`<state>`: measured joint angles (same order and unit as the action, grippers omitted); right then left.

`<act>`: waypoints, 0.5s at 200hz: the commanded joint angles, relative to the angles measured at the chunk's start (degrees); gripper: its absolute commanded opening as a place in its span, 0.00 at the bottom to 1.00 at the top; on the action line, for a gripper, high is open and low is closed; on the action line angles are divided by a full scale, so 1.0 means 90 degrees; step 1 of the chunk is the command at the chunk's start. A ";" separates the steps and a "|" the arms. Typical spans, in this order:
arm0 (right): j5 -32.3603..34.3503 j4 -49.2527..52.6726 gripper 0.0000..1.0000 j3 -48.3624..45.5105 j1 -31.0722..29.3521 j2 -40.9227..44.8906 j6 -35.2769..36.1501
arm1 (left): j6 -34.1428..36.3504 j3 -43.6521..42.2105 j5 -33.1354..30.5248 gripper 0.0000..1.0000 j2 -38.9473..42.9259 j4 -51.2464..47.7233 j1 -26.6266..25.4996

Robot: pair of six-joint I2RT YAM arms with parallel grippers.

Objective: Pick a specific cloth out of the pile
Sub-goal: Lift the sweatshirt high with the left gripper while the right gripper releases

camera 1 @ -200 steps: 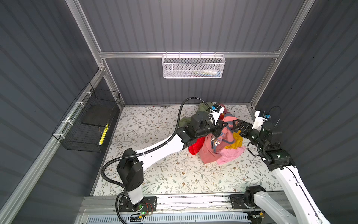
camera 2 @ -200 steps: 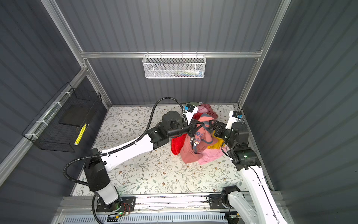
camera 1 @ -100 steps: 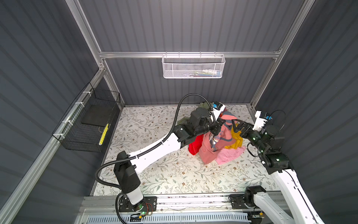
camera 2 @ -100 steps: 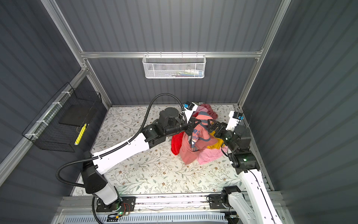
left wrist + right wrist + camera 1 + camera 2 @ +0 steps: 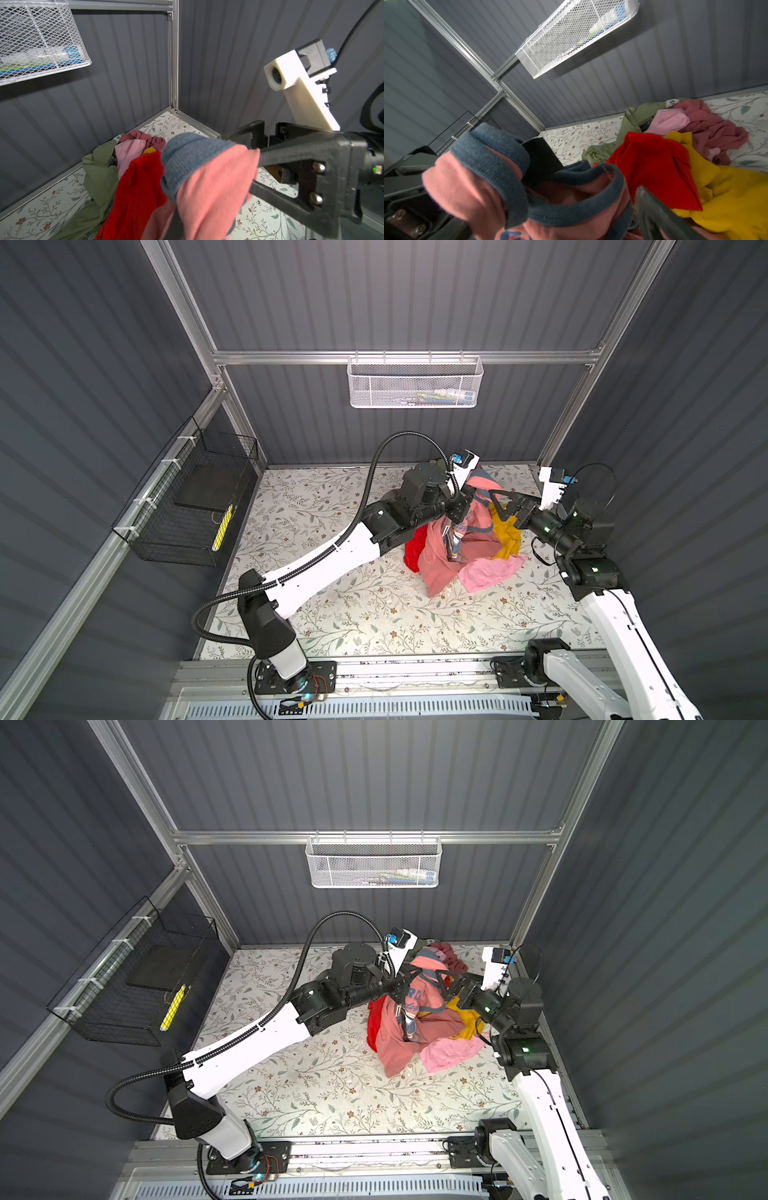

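Cloth (image 5: 436,560) pinched in left hand (image 5: 467,499), white mesh basket (image 5: 390,385) holding blurred items (image 5: 449,396)

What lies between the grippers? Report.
The salmon T-shirt: its blue-grey collar, pinched by the left gripper, faces the open right gripper; clear in both wrist views.

My left gripper (image 5: 176,220) is clamped on the cloth (image 5: 209,187), whose salmon folds and blue-grey trim bunch over it and hide its fingertips. Beyond it lies the pile (image 5: 104,176): red, olive, light pink, dusty rose. Beside my catch the right gripper (image 5: 255,162) stands at the fabric's edge, jaws spread wide.
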<state>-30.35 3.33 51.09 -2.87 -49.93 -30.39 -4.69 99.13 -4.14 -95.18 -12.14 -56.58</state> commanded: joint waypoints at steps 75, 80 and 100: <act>-0.1164 0.0236 0.99 0.0288 -0.0013 -0.0004 -0.0035 | -0.0183 0.0857 -0.0792 0.00 -0.0488 -0.0176 0.0338; -0.1124 0.0310 0.99 0.0307 -0.0015 0.0001 -0.0001 | -0.0192 0.0825 -0.0796 0.00 -0.0471 -0.0179 0.0360; -0.0848 0.0573 0.99 0.0305 -0.0014 0.0049 0.0195 | -0.0199 0.0719 -0.0874 0.00 -0.0309 -0.0148 0.0437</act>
<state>-39.03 6.44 52.53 -2.76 -50.41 -30.57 -5.58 105.47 -10.55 -99.18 -14.76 -53.45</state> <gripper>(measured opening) 0.991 0.091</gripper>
